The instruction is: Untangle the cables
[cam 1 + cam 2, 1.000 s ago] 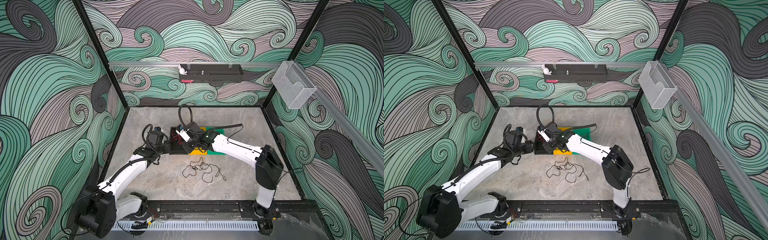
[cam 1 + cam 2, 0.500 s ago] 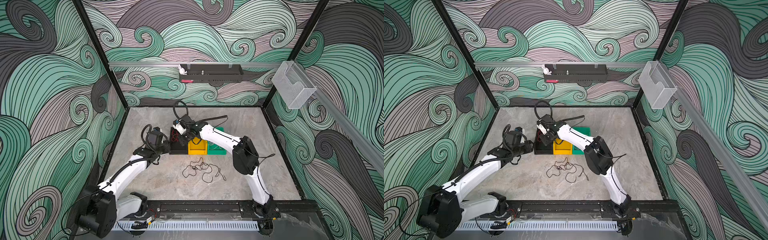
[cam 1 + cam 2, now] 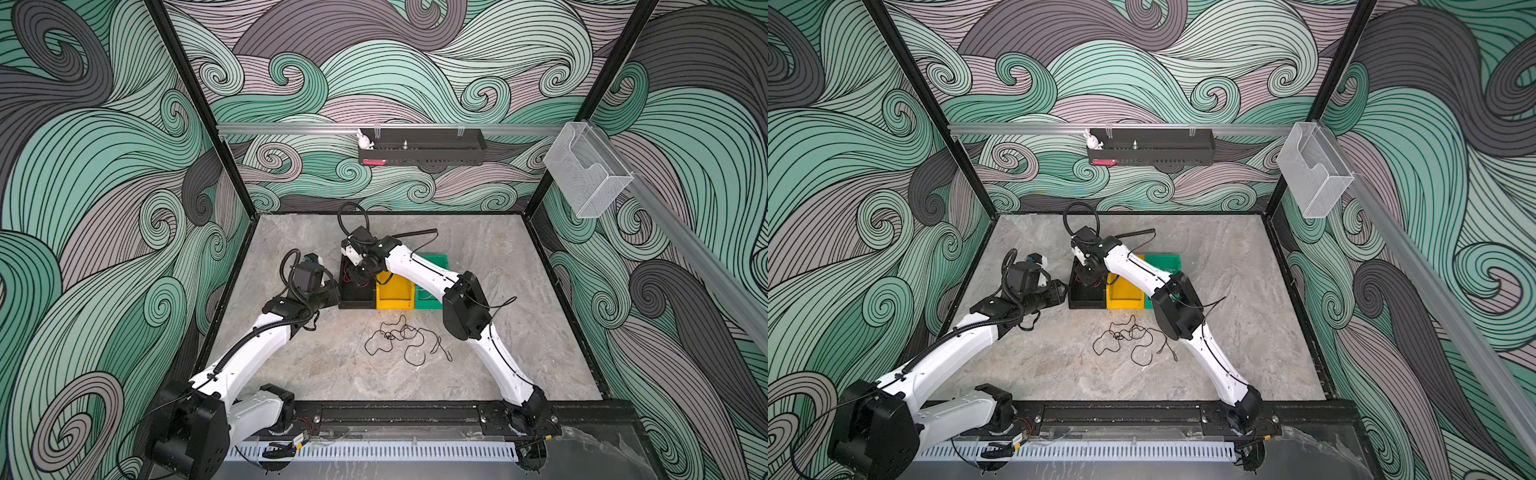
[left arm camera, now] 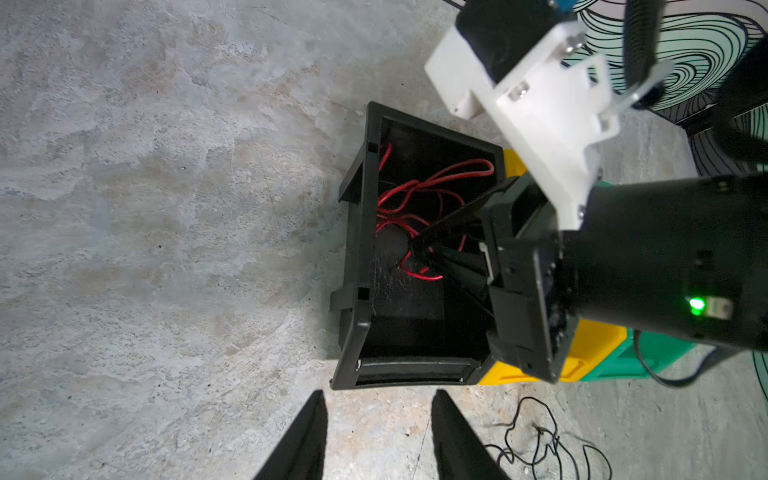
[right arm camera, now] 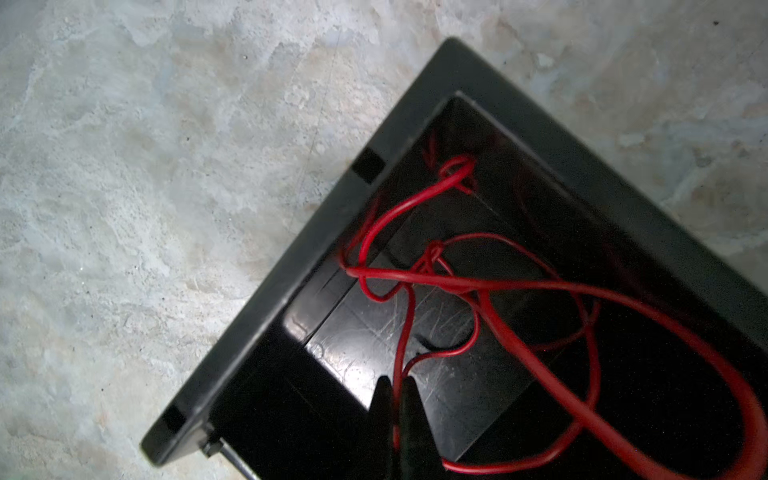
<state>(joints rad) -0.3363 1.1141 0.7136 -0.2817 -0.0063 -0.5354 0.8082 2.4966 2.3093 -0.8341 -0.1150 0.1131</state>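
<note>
Red cable (image 5: 519,285) in black bin (image 5: 301,266), within closed right end effector (image 5: 395,380); left end effector (image 4: 378,395) agape.

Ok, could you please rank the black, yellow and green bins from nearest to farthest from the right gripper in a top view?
1. Black bin: left end of the row; the right gripper, shut on a red cable, is inside it.
2. Yellow bin: middle of the row.
3. Green bin: right end.

No legible text or labels.
</note>
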